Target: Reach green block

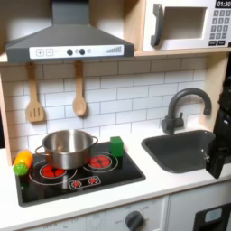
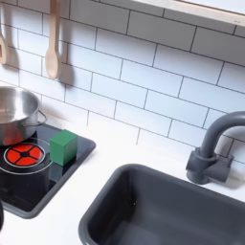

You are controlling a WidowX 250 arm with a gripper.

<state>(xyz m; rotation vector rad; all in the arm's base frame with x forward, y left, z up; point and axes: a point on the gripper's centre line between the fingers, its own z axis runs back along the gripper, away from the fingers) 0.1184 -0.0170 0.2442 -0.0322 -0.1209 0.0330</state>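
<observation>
This is a toy play kitchen. A white brick-tile backsplash (image 1: 117,90) runs behind a black two-burner stovetop with red rings (image 1: 77,171), where a shiny steel pot (image 1: 66,149) sits. Above hang a grey range hood (image 1: 68,36) and a white microwave (image 1: 185,24). Wooden utensils (image 1: 56,92) hang on the wall, beside a dark grey sink basin (image 2: 163,206) with a curved grey faucet (image 2: 215,148).

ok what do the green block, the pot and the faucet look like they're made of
Green block: probably plastic, with a flat, even bright color and a dull sheen. Pot: looks like steel, silvery with bright reflections on its wall. Faucet: dark grey with a matte finish; could be plastic or painted metal, hard to tell.
</observation>
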